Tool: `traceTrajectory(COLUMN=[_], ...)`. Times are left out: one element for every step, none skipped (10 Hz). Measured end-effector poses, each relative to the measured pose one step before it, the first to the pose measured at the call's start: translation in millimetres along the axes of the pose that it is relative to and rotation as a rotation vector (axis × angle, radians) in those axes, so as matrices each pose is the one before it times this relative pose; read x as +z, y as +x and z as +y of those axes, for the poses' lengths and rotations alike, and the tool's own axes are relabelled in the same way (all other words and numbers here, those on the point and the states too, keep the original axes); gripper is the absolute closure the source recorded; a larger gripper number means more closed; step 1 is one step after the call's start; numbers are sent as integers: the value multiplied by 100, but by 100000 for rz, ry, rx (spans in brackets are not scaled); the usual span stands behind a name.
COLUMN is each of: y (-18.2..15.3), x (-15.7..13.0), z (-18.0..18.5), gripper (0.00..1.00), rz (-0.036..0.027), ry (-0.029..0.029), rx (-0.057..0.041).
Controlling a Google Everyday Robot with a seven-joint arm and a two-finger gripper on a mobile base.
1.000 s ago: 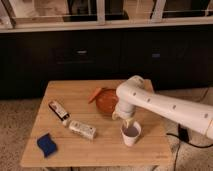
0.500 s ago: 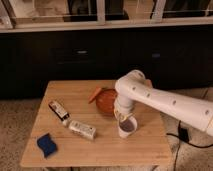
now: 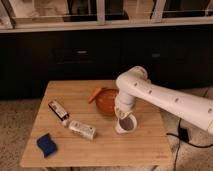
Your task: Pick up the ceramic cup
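Wooden surface (image 3: 105, 150) before dark cabinets; hand (image 3: 121, 114) grasping cup (image 3: 126, 124) near right edge, beside orange bowl (image 3: 106, 101).
Grasp step; next, lifting straight up.

The white arm is reached in from the right edge of the bench, elbow raised, with the gripper (image 3: 121, 114) pointed down near the bench's right-centre.
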Motion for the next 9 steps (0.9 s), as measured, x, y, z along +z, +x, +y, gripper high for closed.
traceTrajectory(y=[177,194,136,115,160,93,99,104,73], x=[-559,-643,-432,-241,-234,-158,-567,-563,-492], z=[38,-37,-46,-63,-192,-72,-106,26,-29], gripper=[98,98,98,98,98,98,98,98,98], rz=[-174,-294,-117,-9,-190,-207,107,-26,45], ry=[-78,259,244,203,291,-36,54,175,400], rx=[-68,-41,-42,-362,-538,-241,-549,-340,-256])
